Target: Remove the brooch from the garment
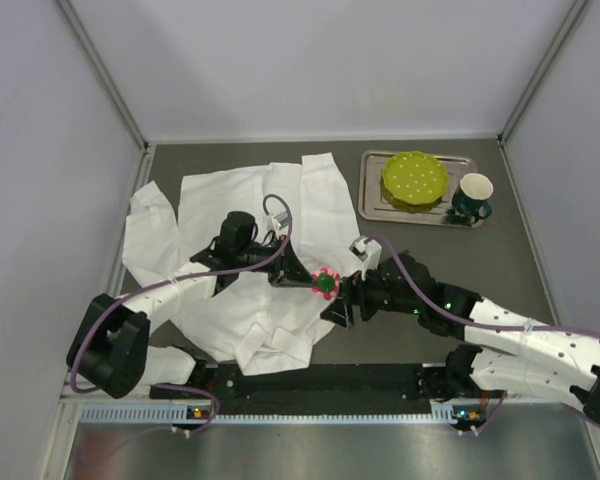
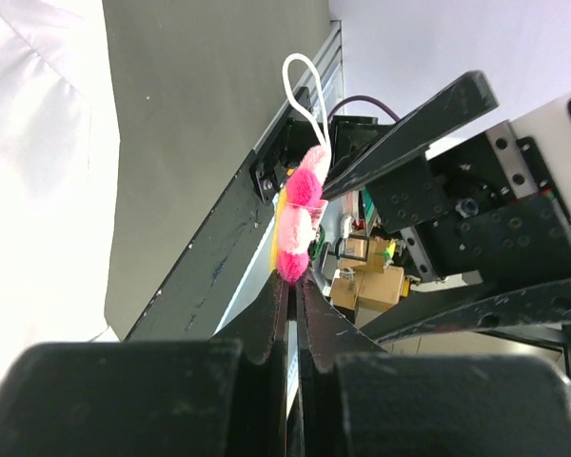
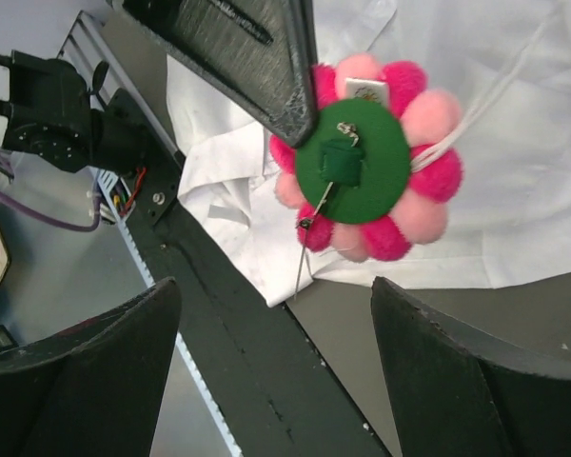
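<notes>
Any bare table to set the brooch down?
Bare table at right, between the tray and the right arm. Narrow strip beyond the shirt too. Crowded at centre, where left gripper and right gripper meet the brooch.

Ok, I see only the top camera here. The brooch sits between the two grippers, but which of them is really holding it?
Observer: The left gripper. In the left wrist view its fingers are shut on the lower edge of the brooch.
Operator: And the right one?
Observer: The right gripper is open. Its own wrist view shows a finger on either side below the brooch, neither touching it.
Operator: Does the pin go through the garment?
Observer: It appears not. The right wrist view shows the brooch's green back with the thin pin hanging free, no fabric on it. The garment lies behind.
</notes>
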Robot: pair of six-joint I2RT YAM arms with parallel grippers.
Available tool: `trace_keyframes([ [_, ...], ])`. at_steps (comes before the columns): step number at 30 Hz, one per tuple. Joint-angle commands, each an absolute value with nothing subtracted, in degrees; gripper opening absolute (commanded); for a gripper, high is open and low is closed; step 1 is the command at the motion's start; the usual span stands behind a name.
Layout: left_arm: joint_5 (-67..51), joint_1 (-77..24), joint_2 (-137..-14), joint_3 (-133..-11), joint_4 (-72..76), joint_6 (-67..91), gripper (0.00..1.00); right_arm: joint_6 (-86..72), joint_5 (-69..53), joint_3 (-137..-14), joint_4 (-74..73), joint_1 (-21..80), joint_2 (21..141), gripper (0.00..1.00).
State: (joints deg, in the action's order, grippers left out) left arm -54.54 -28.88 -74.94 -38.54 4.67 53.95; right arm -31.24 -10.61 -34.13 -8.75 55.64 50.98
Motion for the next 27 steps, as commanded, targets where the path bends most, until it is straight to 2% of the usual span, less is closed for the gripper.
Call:
trace_keyframes([
  [1,-54.6,-28.6,-75.0,-41.0,8.2,54.6,0.00,-32.6,-11.9,-36.5,-4.3,58.5,54.4,0.79],
  [17,-54.3,-28.0,-75.4,-41.9,6.0,52.4,0.00,-37.6,-16.0,-40.0,3.8,61.8,59.8,0.78],
  [27,-54.6,-28.0,-75.1,-41.7,4.1,51.2,0.00,-40.5,-10.0,-42.9,1.8,61.8,61.3,0.79],
])
